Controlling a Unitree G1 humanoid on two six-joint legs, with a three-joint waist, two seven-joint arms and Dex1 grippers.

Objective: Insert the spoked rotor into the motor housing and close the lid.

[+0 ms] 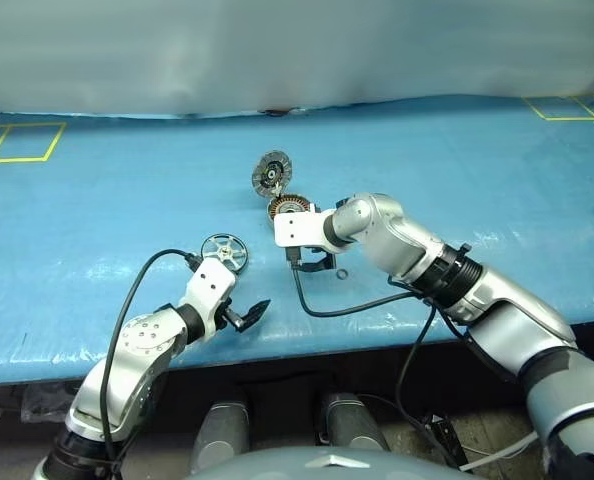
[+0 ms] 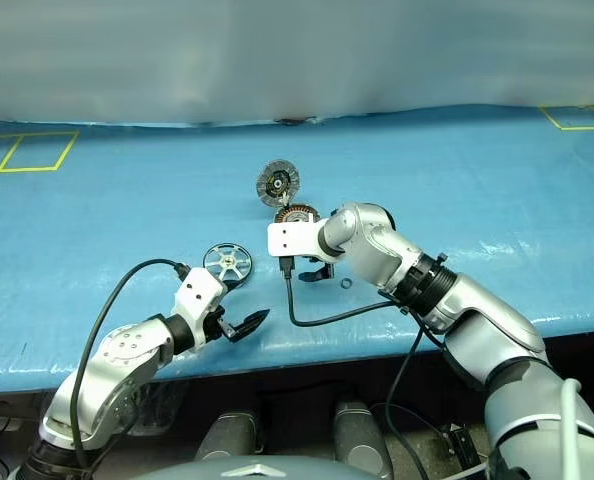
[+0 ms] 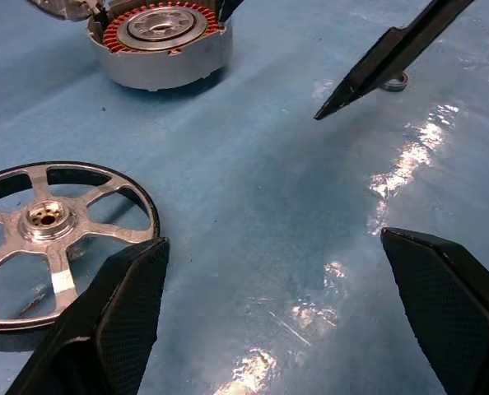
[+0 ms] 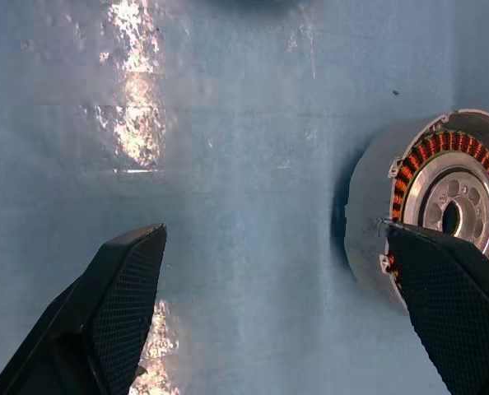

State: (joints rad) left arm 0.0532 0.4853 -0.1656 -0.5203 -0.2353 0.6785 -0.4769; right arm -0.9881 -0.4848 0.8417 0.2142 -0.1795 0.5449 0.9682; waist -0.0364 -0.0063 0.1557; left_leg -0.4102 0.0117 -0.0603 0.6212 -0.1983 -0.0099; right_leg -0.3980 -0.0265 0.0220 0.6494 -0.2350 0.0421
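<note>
On my left, the left end effector (image 1: 245, 305) hangs wide open and empty near the front edge of the blue bench (image 1: 97, 200). The rotor (image 1: 224, 250) lies flat just beyond it, one finger (image 3: 117, 317) close beside its rim. Further right, the housing (image 1: 290, 207) sits upright, windings showing, with the lid (image 1: 272, 173) standing open at its far edge. My right end effector (image 4: 286, 313) is spread wide beside the housing, holding nothing. A small ring (image 1: 342, 273) lies near it.
</note>
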